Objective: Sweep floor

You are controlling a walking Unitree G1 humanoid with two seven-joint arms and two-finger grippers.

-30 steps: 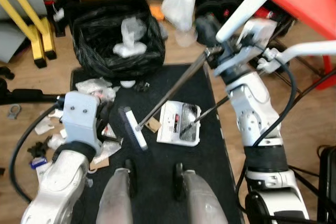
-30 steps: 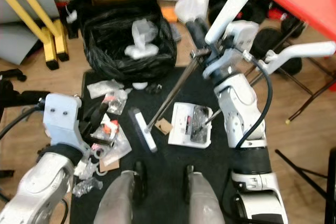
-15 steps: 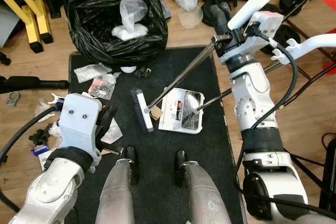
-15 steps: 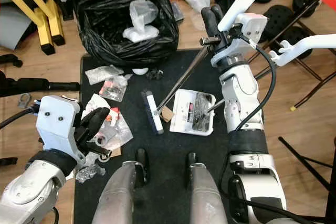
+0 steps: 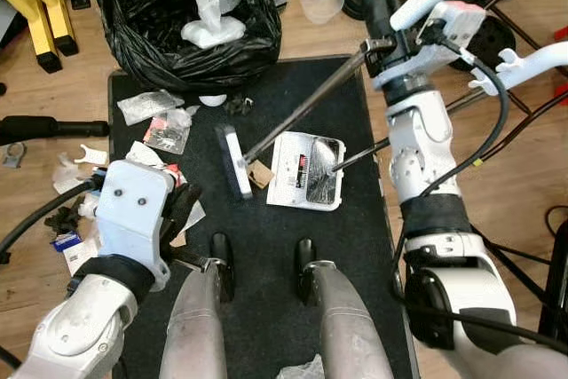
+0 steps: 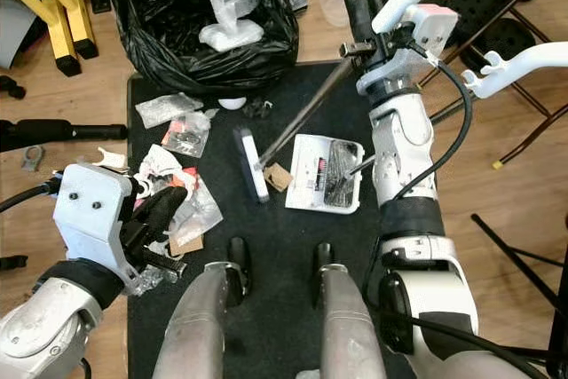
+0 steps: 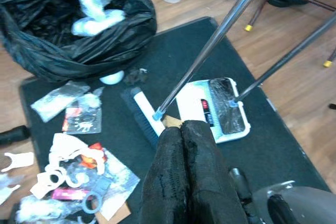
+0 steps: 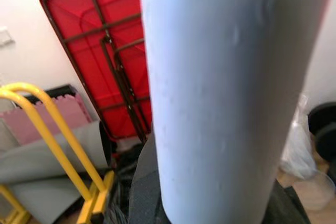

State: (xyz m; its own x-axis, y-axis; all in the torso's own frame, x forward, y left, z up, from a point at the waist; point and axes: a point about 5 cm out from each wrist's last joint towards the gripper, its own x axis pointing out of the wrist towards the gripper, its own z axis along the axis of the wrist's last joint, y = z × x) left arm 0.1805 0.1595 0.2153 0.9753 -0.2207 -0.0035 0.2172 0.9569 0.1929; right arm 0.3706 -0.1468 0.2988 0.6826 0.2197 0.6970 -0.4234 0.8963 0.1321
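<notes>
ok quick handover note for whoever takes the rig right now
Right tool: shut on the broom handle, held up high. Left tool: shut, empty, low by the robot's left side.
Broom head rests on the black mat, beside the white dustpan, which holds some dark debris.
Black trash bag stands open at the mat's far edge.
Left: wrappers and scraps lie scattered on the mat's left side and the wood floor; sweep them into the dustpan, then empty it.

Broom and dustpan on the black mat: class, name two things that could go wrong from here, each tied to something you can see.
1. The broom head stands right of most of the scattered wrappers, so a short stroke may miss them.
2. The dustpan sits close beside the broom head; a sideways sweep could knock it askew.
3. The robot's feet stand near the litter and could trample it.
</notes>
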